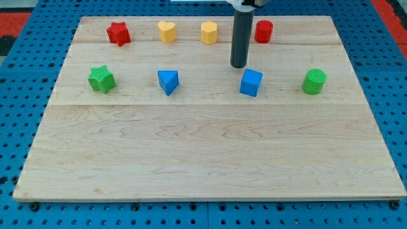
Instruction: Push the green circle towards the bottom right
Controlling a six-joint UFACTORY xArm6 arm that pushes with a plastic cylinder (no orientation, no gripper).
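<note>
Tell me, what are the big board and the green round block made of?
The pale wooden board looks like smooth, light wood: grain lines and plank seams show. The green circle block has a matte, faintly ridged surface; painted wood or plastic, I cannot tell. My tip rests apart from it, towards the view's left.

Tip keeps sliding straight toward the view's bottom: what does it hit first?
Probably the blue cube: it sits just below my tip, slightly to the view's right, so the contact may be only a graze; depth is unclear.

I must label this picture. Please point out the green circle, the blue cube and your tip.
green circle [314, 81]: camera view, middle of its side.
blue cube [251, 83]: camera view, middle of its front.
my tip [238, 65]: camera view, the rod's very end, just above the blue cube.
</note>
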